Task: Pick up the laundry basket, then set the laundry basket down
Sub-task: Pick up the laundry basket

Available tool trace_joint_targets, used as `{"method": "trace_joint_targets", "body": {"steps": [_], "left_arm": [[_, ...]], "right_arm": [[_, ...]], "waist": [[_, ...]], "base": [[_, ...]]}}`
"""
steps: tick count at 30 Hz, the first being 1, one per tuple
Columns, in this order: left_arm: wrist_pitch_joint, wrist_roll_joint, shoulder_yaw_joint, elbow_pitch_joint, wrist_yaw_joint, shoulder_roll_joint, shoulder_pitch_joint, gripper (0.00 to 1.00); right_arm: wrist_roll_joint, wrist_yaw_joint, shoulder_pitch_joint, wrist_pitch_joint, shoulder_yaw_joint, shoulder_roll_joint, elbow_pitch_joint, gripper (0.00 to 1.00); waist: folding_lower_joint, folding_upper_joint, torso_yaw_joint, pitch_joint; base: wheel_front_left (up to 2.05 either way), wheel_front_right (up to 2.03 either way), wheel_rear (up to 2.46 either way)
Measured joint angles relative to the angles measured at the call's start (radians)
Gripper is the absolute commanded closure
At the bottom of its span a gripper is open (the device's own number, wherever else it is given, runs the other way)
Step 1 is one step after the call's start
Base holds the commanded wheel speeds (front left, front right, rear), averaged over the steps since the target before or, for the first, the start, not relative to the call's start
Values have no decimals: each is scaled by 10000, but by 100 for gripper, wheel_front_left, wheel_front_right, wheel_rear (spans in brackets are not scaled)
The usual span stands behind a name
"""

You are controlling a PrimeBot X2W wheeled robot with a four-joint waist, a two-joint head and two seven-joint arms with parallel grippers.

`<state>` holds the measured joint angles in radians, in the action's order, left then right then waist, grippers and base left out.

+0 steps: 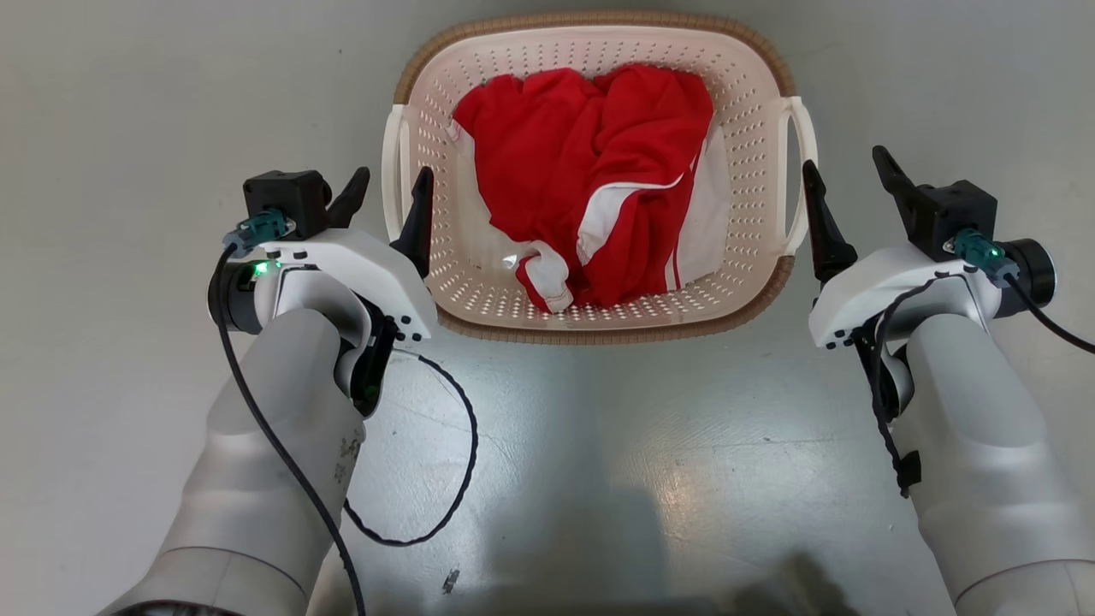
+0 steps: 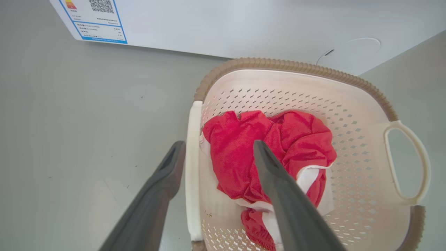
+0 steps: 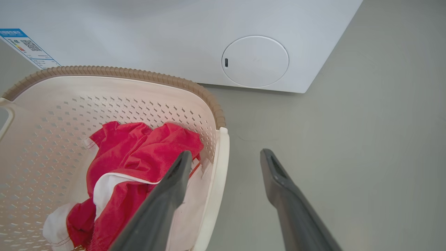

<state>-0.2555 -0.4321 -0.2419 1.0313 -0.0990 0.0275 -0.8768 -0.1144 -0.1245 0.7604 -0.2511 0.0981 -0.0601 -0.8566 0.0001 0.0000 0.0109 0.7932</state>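
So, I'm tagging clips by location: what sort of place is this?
Probably a laundry area: a laundry basket of red and white clothing on a grey floor, beside a white appliance with a round cover and printed label, likely a washing machine.

floor [image 1: 128, 128]: grey, glossy, glare patch | white appliance [image 3: 139, 35]: round cover [image 3: 255, 61], blue-edged label [image 2: 94, 21]

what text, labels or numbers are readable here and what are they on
No text is legible.
Blue-bordered sticker on the white washing machine: QR code and small print lines, too small and blurred to read.
Laundry basket and red-and-white garment: no writing seen.
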Motion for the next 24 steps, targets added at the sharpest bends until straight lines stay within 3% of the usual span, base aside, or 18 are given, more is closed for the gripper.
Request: {"method": "trace_joint_targets", "body": {"steps": [7,24], "left_arm": [[0,-10,-140,257,282,0,-418,0],[0,211,-307,1321,376,-8,-1600,0]], "right_arm": [[2,0,47,0,-6,-6,0,0],[224,0,1072,0,-123,-31,-959,0]], "waist": [[0,0,24,312],[0,0,110,1223]], "base": [[0,0,0],[0,0,0]]}}
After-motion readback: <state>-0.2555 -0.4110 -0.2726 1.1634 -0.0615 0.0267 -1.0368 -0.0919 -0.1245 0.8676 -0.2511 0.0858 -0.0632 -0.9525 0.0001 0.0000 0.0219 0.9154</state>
